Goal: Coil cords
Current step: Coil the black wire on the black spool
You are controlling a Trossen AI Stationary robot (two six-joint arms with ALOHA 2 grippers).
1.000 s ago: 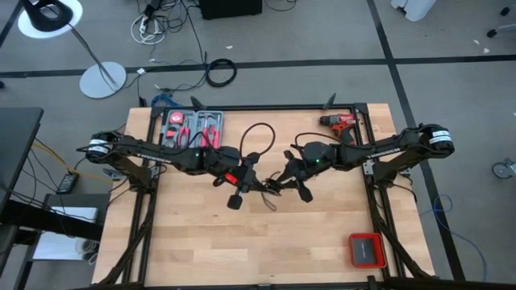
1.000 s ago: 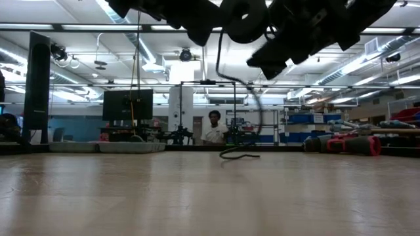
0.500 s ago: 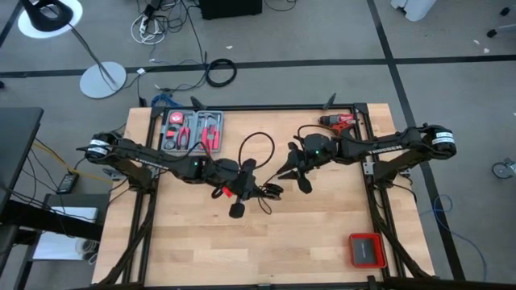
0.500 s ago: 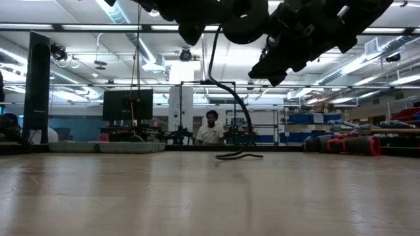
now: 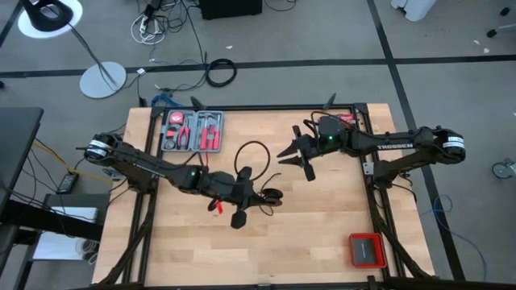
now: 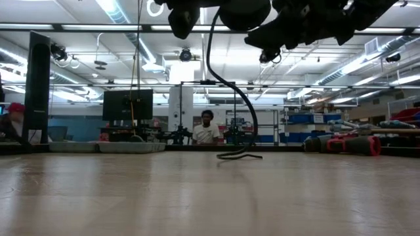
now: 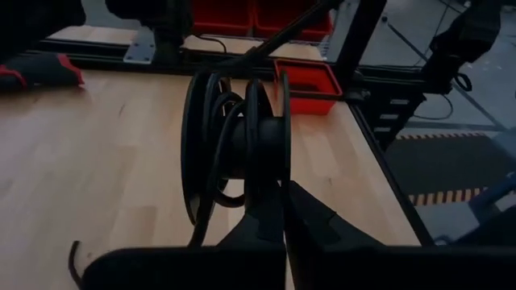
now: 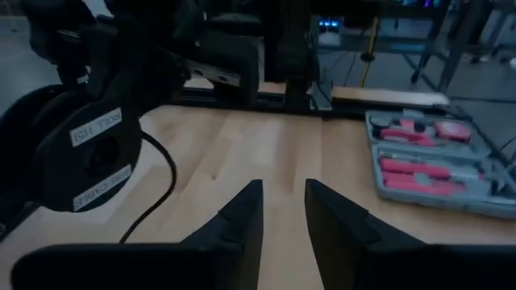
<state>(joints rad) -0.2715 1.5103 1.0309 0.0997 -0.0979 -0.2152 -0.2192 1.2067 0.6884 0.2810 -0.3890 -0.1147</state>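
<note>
My left gripper (image 5: 260, 196) is over the middle of the table, shut on a black reel (image 7: 234, 145) that carries turns of the thin black cord. From the reel the cord (image 6: 229, 84) arcs down, and its free end (image 6: 240, 156) lies on the wooden tabletop. In the high view the cord forms an open loop (image 5: 241, 151) on the far side of my left gripper. My right gripper (image 5: 295, 157) hangs open, farther back and to the right, with nothing between its fingers (image 8: 242, 217). My left gripper pinches one flange of the reel at its rim (image 7: 270, 173) between its two shut fingers, coming at it nearly level from the table's left. The reel stands on edge in the hold, lifted clear of the table. The cord trails slack from it.
A grey case of red-handled tools (image 5: 192, 131) sits at the far left of the table. A red drill (image 5: 343, 121) lies at the far right, just behind my right arm. A small red box (image 5: 367, 250) stands at the near right corner. A person stands in the room beyond the table.
My left gripper has swung toward the table's near edge and a little to the right, rolling as it went, and has carried the reel and the cord's loop along. My right gripper has drawn away from it toward the far edge and risen, staying open.
</note>
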